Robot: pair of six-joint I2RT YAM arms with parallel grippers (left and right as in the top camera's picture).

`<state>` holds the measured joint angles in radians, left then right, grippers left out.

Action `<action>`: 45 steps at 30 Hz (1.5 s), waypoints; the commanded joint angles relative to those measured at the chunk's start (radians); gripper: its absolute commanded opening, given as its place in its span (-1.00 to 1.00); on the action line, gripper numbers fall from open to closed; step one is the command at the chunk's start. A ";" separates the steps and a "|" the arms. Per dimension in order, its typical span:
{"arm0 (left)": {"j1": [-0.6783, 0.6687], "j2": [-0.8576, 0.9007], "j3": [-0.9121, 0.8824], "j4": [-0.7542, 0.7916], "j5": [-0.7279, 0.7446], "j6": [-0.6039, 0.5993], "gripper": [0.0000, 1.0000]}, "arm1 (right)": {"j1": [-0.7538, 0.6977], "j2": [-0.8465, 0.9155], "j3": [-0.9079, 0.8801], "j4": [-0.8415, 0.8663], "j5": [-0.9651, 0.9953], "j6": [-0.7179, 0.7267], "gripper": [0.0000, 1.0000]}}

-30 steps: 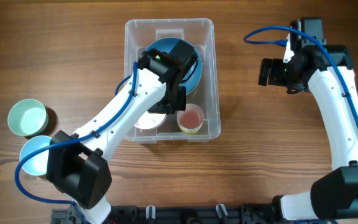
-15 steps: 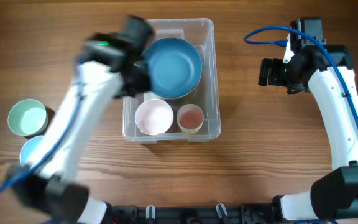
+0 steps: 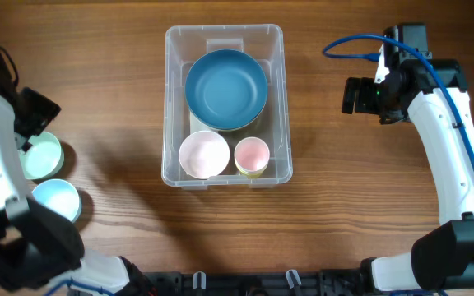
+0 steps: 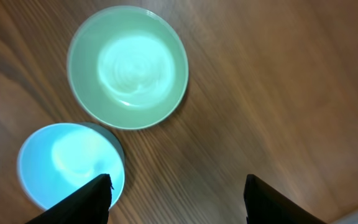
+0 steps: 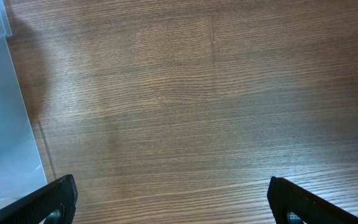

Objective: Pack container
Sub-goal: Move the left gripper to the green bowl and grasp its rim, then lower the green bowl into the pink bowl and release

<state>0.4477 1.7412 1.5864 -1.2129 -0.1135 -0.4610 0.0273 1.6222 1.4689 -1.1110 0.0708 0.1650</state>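
Container of clear rectangular plastic, centre; left gripper at nine o'clock, right gripper at three, both agape.

A wooden table fills every view, its top a warm mid-brown with darker grain streaks running left to right (in the left wrist view the grain slants). The light is even and diffuse, leaving only soft, blurred shadows on the wood. Along the near edge runs a black rail with small brackets.
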 commanded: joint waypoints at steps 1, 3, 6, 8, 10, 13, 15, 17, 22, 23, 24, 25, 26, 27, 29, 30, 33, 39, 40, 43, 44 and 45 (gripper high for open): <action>0.009 0.154 -0.018 0.053 0.023 0.012 0.38 | -0.003 0.010 0.013 0.000 -0.016 -0.009 0.99; 0.009 0.243 -0.018 0.084 0.023 0.012 0.38 | -0.003 0.010 0.013 -0.001 -0.016 -0.010 0.99; 0.009 0.335 -0.018 0.107 0.022 0.013 0.37 | -0.003 0.010 0.013 -0.001 -0.016 -0.013 0.99; 0.009 0.369 -0.018 0.108 0.022 0.012 0.34 | -0.003 0.010 0.013 0.000 -0.015 -0.013 0.99; 0.009 0.376 -0.018 0.119 0.015 0.012 0.21 | -0.003 0.010 0.013 0.000 -0.015 -0.012 0.99; 0.008 0.375 -0.018 0.131 0.015 0.012 -0.91 | -0.003 0.010 0.013 0.000 -0.016 -0.012 0.99; 0.003 0.375 -0.017 0.138 0.015 0.012 -0.92 | -0.003 0.010 0.013 0.000 -0.015 -0.013 0.99; -0.008 0.373 -0.017 0.148 0.015 0.013 -0.92 | -0.003 0.010 0.013 -0.001 -0.015 -0.012 0.99; -0.072 0.357 0.028 0.121 0.019 0.039 -0.92 | -0.003 0.010 0.013 -0.001 -0.015 -0.012 0.99; -0.088 0.346 0.045 0.106 0.019 0.039 -0.92 | -0.003 0.010 0.013 -0.001 -0.015 -0.012 0.99; -0.107 0.328 0.064 0.088 0.019 0.039 -0.92 | -0.003 0.010 0.013 -0.001 -0.015 -0.012 0.99; -0.131 0.301 0.089 0.064 0.019 0.039 -0.92 | -0.003 0.010 0.013 -0.001 -0.016 -0.012 0.99; -0.152 0.274 0.109 0.041 0.019 0.039 -0.92 | -0.003 0.010 0.013 -0.001 -0.016 -0.012 0.99; -0.177 0.242 0.129 0.019 0.020 0.039 -0.92 | -0.003 0.010 0.013 -0.001 -0.015 -0.012 0.99; -0.257 0.143 0.171 -0.027 0.043 0.070 -0.92 | -0.003 0.010 0.013 0.000 -0.016 -0.012 0.99; -0.303 0.090 0.182 -0.046 0.054 0.069 -0.92 | -0.003 0.010 0.013 0.000 -0.016 -0.012 0.99; -0.464 -0.059 0.185 -0.084 0.053 0.067 -0.92 | -0.003 0.010 0.013 0.000 -0.016 -0.011 0.99; -0.780 -0.159 0.185 -0.140 0.052 -0.035 -0.92 | -0.003 0.010 0.013 -0.001 -0.016 -0.008 0.99; -0.821 -0.154 0.185 -0.153 0.053 -0.055 -0.92 | -0.003 0.010 0.013 -0.001 -0.016 -0.009 0.99; -0.964 -0.110 0.174 -0.183 0.052 -0.124 -0.92 | -0.003 0.010 0.013 -0.001 -0.016 -0.008 0.99; -0.986 -0.099 0.164 -0.183 0.053 -0.134 -0.92 | -0.003 0.010 0.013 -0.001 -0.018 -0.008 0.99; -1.009 -0.085 0.150 -0.183 0.053 -0.148 -0.92 | -0.003 0.010 0.013 -0.001 -0.020 -0.008 0.99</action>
<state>-0.4854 1.6127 1.7687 -1.3918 -0.0608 -0.5262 0.0273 1.6222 1.4689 -1.1114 0.0677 0.1593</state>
